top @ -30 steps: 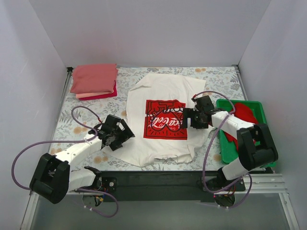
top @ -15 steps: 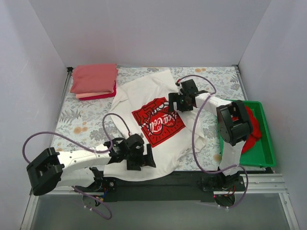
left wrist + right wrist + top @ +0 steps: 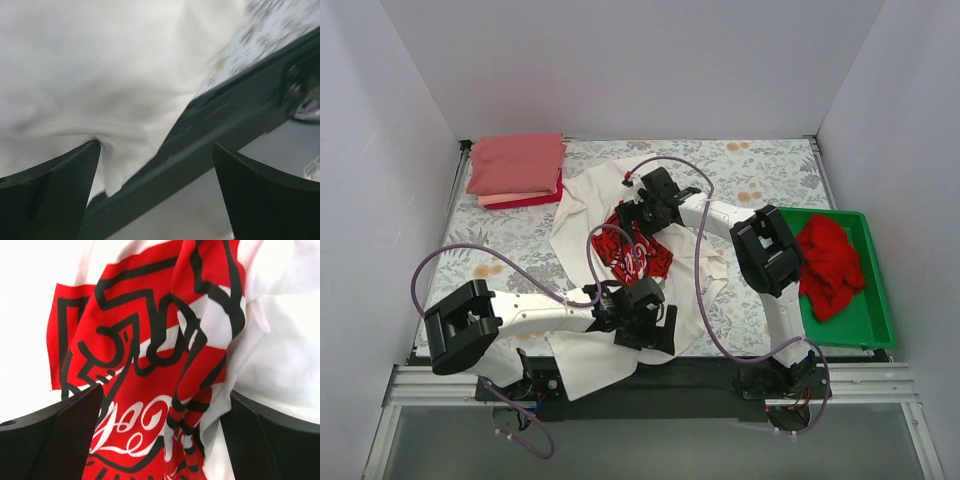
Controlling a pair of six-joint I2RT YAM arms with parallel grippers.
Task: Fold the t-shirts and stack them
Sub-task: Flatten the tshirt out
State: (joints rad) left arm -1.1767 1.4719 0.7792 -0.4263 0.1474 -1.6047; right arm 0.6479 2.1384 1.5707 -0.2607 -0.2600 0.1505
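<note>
From above: spotting the white t-shirt [image 3: 582, 208] heaped in the middle of the floral table cover [image 3: 770, 170], its red print [image 3: 635, 250] scrunched into folds, one corner spilling over the black rail [image 3: 720, 375] at the near edge. Catching the left gripper [image 3: 650, 325] low on that shirt's near hem, right by the rail. Finding the right gripper [image 3: 645, 210] at the far side of the print. Noting a folded stack of pink shirts [image 3: 515, 165] in the far left corner, well apart from the heap, and a red t-shirt [image 3: 825, 262] rumpled inside the green tray [image 3: 875, 335] on the right.

Over to the left wrist: fingers [image 3: 50, 192] spread wide, white cloth draped just above and brushing the left one, nothing pinched between. Black rail slanting across below.

Over to the right wrist: fingers [image 3: 55, 440] wide apart here too, crumpled print hanging down between, white fabric all around. No telling whether touching either pad.
</note>
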